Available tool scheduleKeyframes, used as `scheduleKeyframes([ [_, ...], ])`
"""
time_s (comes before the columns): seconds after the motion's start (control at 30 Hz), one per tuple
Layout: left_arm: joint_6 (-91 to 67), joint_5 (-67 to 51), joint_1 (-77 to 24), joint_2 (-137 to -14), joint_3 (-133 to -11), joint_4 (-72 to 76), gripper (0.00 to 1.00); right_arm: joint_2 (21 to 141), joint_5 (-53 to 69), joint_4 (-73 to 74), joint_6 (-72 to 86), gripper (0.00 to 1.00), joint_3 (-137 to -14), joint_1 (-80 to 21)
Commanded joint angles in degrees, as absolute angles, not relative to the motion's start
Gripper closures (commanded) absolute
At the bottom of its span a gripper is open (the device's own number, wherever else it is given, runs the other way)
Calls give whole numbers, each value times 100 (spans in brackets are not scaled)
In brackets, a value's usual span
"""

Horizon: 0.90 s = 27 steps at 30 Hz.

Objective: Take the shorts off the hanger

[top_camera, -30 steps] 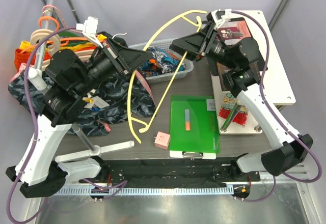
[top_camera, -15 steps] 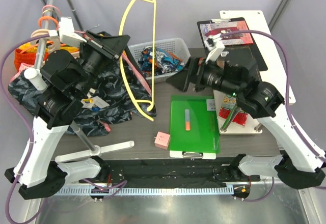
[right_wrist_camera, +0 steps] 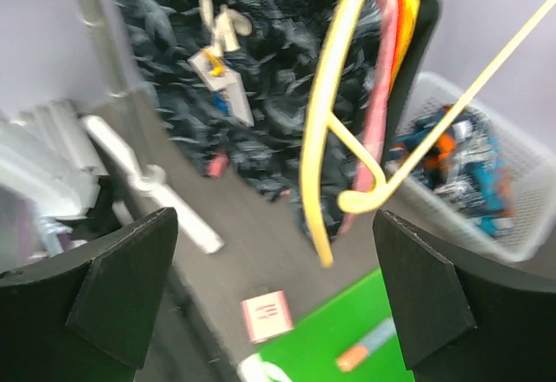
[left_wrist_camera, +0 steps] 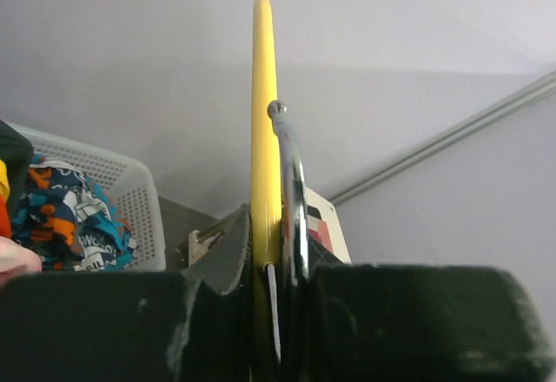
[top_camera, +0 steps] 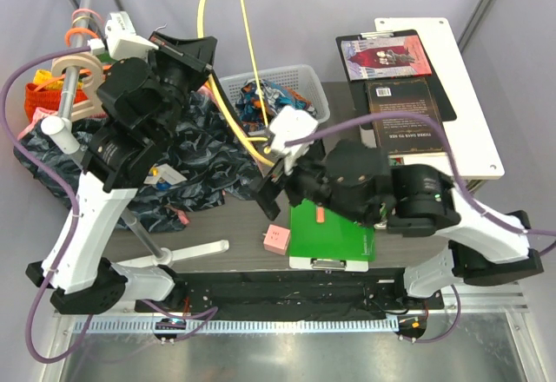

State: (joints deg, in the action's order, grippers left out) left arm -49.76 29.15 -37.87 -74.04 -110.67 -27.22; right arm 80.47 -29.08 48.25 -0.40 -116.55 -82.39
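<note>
The pale yellow hanger point(top_camera: 228, 69) is bare and stands almost upright, its lower end near my right gripper. My left gripper point(top_camera: 201, 52) is shut on one of its arms; the left wrist view shows the hanger point(left_wrist_camera: 264, 139) pinched between the jaws of the left gripper point(left_wrist_camera: 269, 260). The printed shorts point(top_camera: 274, 102) lie bunched in the white basket point(top_camera: 313, 78), off the hanger; they also show in the left wrist view point(left_wrist_camera: 69, 217) and the right wrist view point(right_wrist_camera: 460, 161). My right gripper point(top_camera: 271, 189) is open and empty over the table's middle, with the hanger's lower end point(right_wrist_camera: 334, 139) ahead of it.
A dark navy leaf-patterned garment point(top_camera: 195, 161) lies at the left under a metal rack pole point(top_camera: 78, 61) with beige and orange hangers. A green clipboard point(top_camera: 334, 226) and a small pink block point(top_camera: 276, 239) lie near the front. Books point(top_camera: 395, 61) sit on a white board at the right.
My left gripper has raised the hanger up and toward the back. My right arm has swung from the back right down to the table's middle, its gripper open.
</note>
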Motion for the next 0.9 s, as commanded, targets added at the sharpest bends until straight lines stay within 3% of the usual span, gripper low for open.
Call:
scheduleKeyframes([
  [0.0,-4895,3550,-3771,-7392,-11426,-2452,99,8595,-4876,4712,-1422,0,-11927,-8665],
  [0.13,-4983,3612,-3779,-7392,-11426,-2557,100,8728,-5869,3468,-2230,7,-11585,-8701],
  [0.3,-5097,3735,-3771,-7251,-11198,-2619,100,8526,-6363,1831,-3731,40,-10715,-8692],
  [0.5,-5387,3876,-3779,-7119,-11004,-2689,100,8543,-6302,538,-4525,39,-10126,-8701],
  [0.77,-5704,3841,-3779,-7066,-10960,-2891,100,8666,-6618,-1947,-6831,43,-9081,-8701],
  [0.8,-5722,3815,-3779,-7049,-10934,-2892,100,8692,-6644,-2430,-7212,46,-8914,-8701],
  [0.87,-5792,3788,-3779,-7023,-10881,-2892,100,8771,-6627,-3758,-7846,63,-8623,-8701],
])
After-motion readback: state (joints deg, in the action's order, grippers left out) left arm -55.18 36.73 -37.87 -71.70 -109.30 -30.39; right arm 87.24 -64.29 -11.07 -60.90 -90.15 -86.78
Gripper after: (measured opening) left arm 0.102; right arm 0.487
